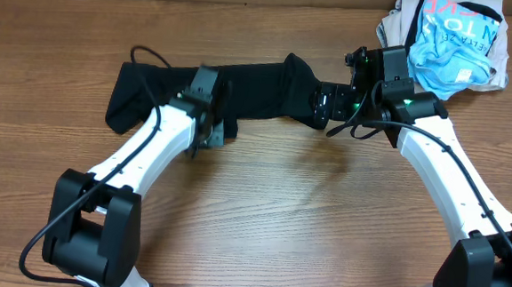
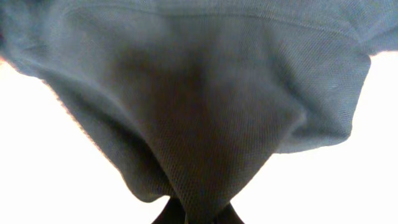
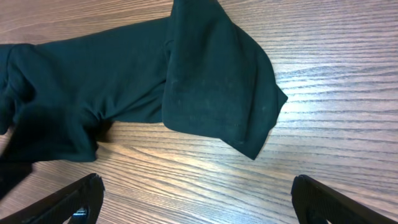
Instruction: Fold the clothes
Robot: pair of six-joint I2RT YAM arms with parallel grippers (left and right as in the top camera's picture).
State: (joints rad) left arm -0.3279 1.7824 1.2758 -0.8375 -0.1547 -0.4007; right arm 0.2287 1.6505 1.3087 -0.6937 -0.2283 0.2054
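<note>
The black garment [image 1: 250,88] lies stretched left to right across the far half of the wooden table. My left gripper [image 1: 206,114] is shut on a bunch of its cloth near the middle; in the left wrist view the black fabric [image 2: 205,112] hangs from the pinched jaws [image 2: 199,214]. My right gripper [image 1: 323,103] sits at the garment's right end, open and empty. In the right wrist view its fingers [image 3: 199,196] spread wide over bare wood, just short of the folded black corner [image 3: 217,87].
A pile of light-blue and beige printed garments [image 1: 449,40] lies at the far right corner, close behind my right arm. Bare wooden table [image 1: 305,218] fills the near half.
</note>
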